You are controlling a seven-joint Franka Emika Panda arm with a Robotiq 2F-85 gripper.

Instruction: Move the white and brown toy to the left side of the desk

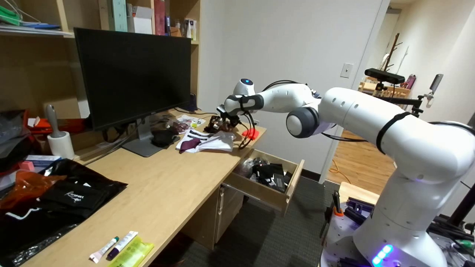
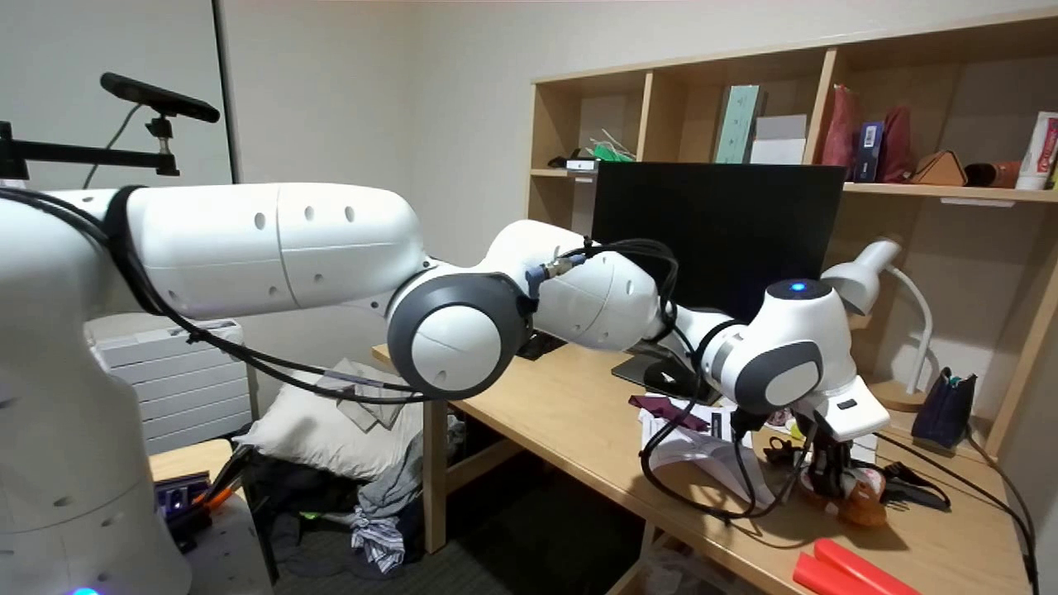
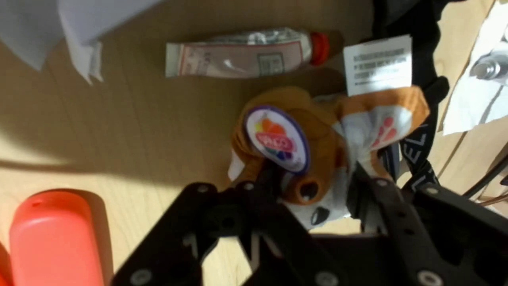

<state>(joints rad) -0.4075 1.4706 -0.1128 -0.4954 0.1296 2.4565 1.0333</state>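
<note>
The white and brown toy (image 3: 321,123) is a small brown and white plush with an oval label and a white tag. It also shows in an exterior view (image 2: 864,506), low over the desk's end; I cannot tell whether it touches the wood. My gripper (image 3: 315,174) has one finger on each side of the toy's head, pressed against it. In an exterior view the gripper (image 2: 829,479) points down onto the toy. The fingers hide part of the toy. The desk (image 1: 159,185) is a long light-wood top, also seen in an exterior view (image 2: 562,405).
A red case (image 3: 55,238), a tube (image 3: 246,55) and a black strap (image 3: 424,95) lie around the toy. White papers (image 1: 213,142) and a monitor (image 1: 137,74) stand nearby. An open drawer (image 1: 295,178) juts out below. A black bag (image 1: 74,193) covers the desk's other end.
</note>
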